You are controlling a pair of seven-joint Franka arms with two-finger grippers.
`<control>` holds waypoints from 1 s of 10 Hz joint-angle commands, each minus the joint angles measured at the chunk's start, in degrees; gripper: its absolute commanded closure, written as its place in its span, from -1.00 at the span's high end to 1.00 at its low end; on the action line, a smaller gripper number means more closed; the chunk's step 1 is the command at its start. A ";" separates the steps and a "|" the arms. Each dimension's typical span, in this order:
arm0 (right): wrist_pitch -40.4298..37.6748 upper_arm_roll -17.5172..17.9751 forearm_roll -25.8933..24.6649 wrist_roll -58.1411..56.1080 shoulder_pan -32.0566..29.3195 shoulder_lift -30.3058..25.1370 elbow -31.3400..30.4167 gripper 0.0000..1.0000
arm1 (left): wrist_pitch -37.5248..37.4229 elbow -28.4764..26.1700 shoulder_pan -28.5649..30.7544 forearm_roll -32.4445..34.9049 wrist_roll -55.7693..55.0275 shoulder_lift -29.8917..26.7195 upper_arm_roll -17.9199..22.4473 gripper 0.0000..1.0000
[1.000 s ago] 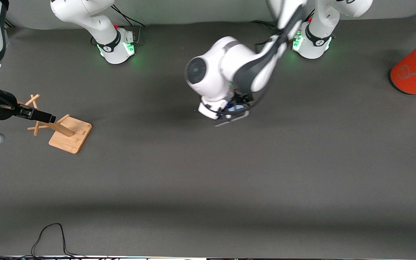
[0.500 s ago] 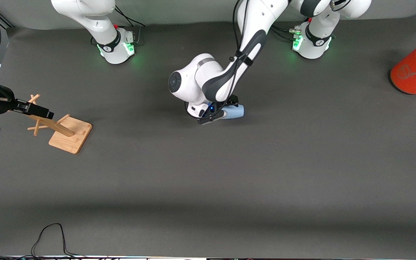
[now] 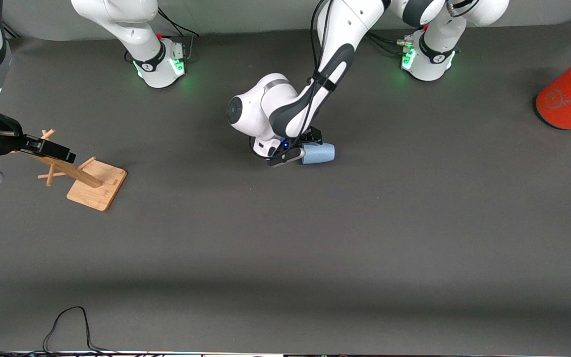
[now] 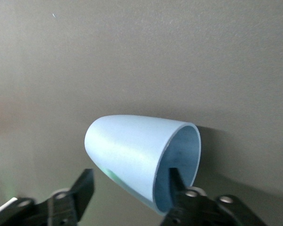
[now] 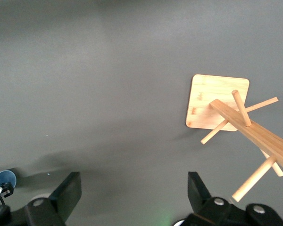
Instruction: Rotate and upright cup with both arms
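The pale-blue cup lies on its side in the middle of the table, mouth toward the right arm's end. My left gripper is low at the cup's mouth. In the left wrist view the cup fills the centre and the left gripper is open. One finger is inside the mouth and the other finger is outside, clear of the wall. My right gripper is open and empty over the wooden mug tree, and it shows open in the right wrist view.
A wooden mug tree stands at the right arm's end of the table, and it also shows in the right wrist view. A large orange canister stands at the left arm's end. A black cable lies at the table's front edge.
My left arm's wrist has turned and the hand has shifted toward the right arm's end, uncovering the cup lying on its side. The right gripper has barely moved.
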 commanded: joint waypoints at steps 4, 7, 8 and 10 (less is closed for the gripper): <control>2.74 -10.13 -1.98 -0.95 10.78 -1.40 -2.15 1.00 | -6.10 4.82 -0.50 2.04 1.00 0.64 1.20 -1.00; 2.74 -10.84 -2.15 -3.40 11.31 -1.23 -1.89 1.00 | -6.98 5.18 2.21 1.34 5.39 -0.15 1.38 -1.00; 2.74 -10.84 -2.24 -3.58 11.31 -1.23 -1.80 1.00 | -6.99 5.18 4.14 0.03 8.45 -1.29 1.21 -1.00; 2.74 -10.92 -2.24 -10.50 11.22 -1.32 -1.71 1.00 | -7.16 4.91 11.50 -8.63 19.58 -5.84 1.11 -1.00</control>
